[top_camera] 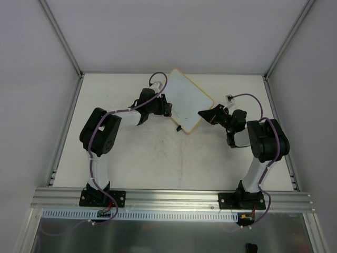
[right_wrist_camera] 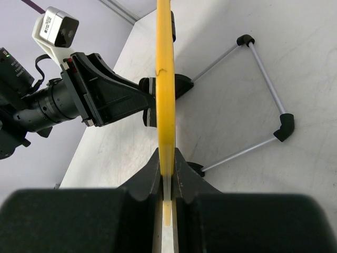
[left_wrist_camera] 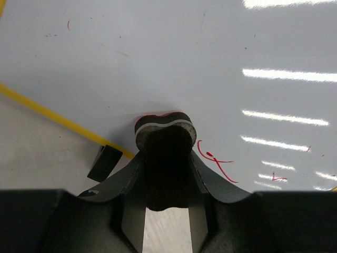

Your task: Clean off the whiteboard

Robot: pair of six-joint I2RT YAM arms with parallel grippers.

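Our left gripper (left_wrist_camera: 165, 158) grips an eraser (left_wrist_camera: 162, 129) — pressed to the whiteboard (left_wrist_camera: 210, 63) beside red scribbles (left_wrist_camera: 217, 161). Our right gripper (right_wrist_camera: 167, 166) pinches the board's yellow edge.

Your table (top_camera: 131, 163) is a white top, scuffed with faint grey marks in front of the whiteboard (top_camera: 190, 100). The whiteboard rests on the table by its lower edge, tilted. Just beside its yellow rim you see a small black clip (left_wrist_camera: 103, 162) on the tabletop, and on its back side a wire stand (right_wrist_camera: 284, 126) touching the surface.
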